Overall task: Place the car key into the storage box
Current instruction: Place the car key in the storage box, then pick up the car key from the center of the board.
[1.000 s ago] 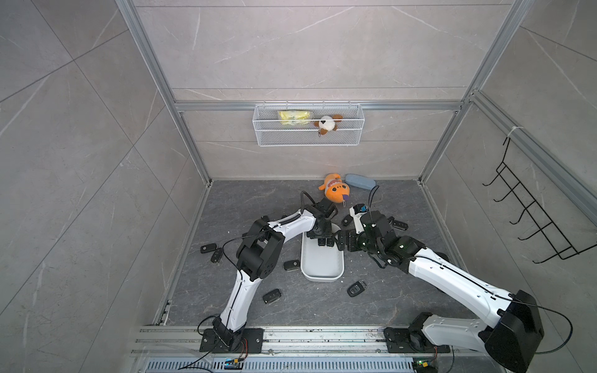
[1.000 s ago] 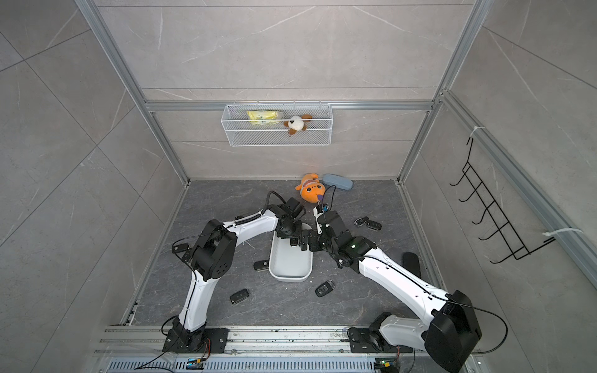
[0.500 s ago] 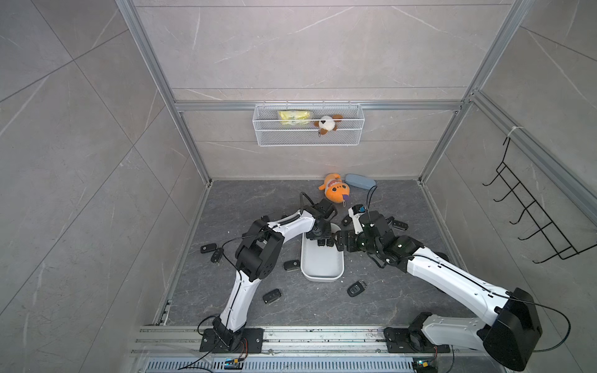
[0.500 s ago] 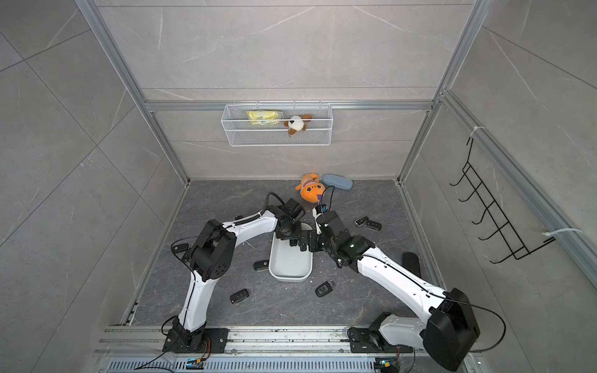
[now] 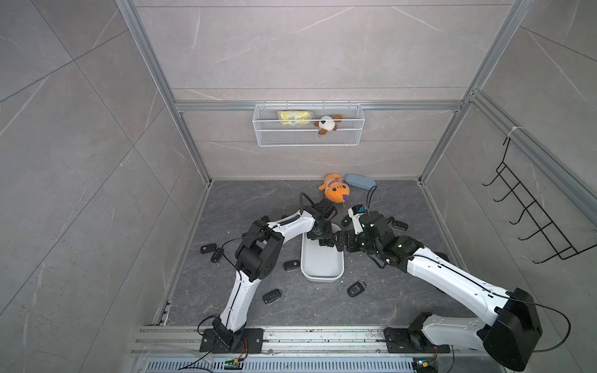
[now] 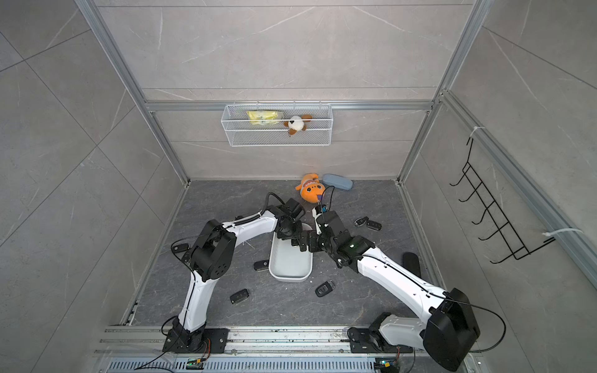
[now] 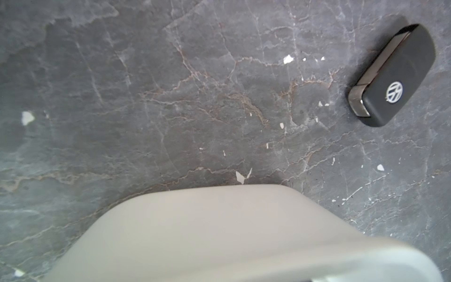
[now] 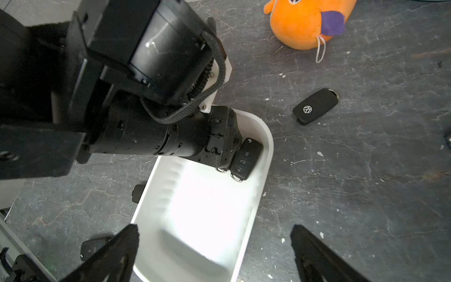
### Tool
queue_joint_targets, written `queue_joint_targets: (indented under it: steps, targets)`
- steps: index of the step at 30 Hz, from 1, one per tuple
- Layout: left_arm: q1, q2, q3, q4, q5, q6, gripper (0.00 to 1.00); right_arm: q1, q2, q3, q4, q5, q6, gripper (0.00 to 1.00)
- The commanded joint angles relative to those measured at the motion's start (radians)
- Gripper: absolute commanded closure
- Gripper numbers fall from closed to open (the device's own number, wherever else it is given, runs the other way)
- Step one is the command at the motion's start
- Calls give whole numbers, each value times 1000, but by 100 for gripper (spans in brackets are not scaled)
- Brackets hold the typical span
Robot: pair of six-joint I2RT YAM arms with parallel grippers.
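Key [image 8: 246, 158] sits right at the left gripper's [image 8: 225, 166] tip, inside the box [image 8: 268, 136] against its end wall. I cannot tell whether the jaws clamp it or have let go. Right gripper [image 8: 214, 229] hangs spread wide, with the box beneath it and the key ahead. Both arms stand much as a second ago.

Storage box [image 5: 323, 266]: white smooth plastic tub, rounded-rectangular, low walls, open top, upright on dark marbled table [image 8: 341, 195], long axis running front to back. Car key [image 8: 246, 158]: black fob, three-button face showing, silver end, inside box at far end, close to curved wall. Resting or lifted: unclear.
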Motion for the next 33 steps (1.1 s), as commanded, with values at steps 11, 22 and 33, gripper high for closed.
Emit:
queue_joint_targets:
  steps: [11, 22, 33]
  targets:
    - [3, -209, -62, 4, -8, 9, 32, -3, -10, 6, 30, -27, 23, 1]
    - [61, -364, -114, -39, -70, 91, 0, 10, 35, 49, 85, -99, 51, 0]
    - [251, -439, -219, -6, -26, 175, 0, 73, 98, 99, 110, -64, 106, 1]
